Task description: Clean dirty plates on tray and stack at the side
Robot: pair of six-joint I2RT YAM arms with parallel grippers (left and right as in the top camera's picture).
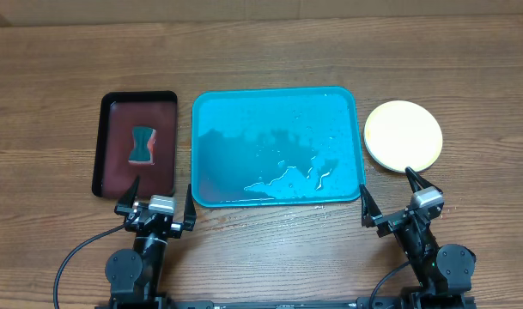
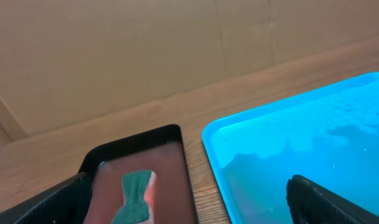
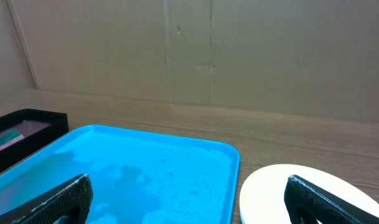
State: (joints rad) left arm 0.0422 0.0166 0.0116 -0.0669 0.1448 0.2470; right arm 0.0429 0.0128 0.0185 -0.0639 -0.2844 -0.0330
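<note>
Left pincer (image 1: 159, 204) and right pincer (image 1: 390, 196) gape empty at the near counter (image 1: 261, 51) edge. A pale-yellow round plastic plate (image 1: 403, 135) lies right of the wet turquoise rectangular plastic tray (image 1: 244, 129); a careless right-arm swing could knock it.

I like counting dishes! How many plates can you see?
1: a round pale yellow plastic plate on the wooden table, right of the large turquoise-blue plastic tray. More plates might be stacked beneath it, hidden from view.

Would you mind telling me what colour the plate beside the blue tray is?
The plate is pale yellow, clearest overhead.
</note>
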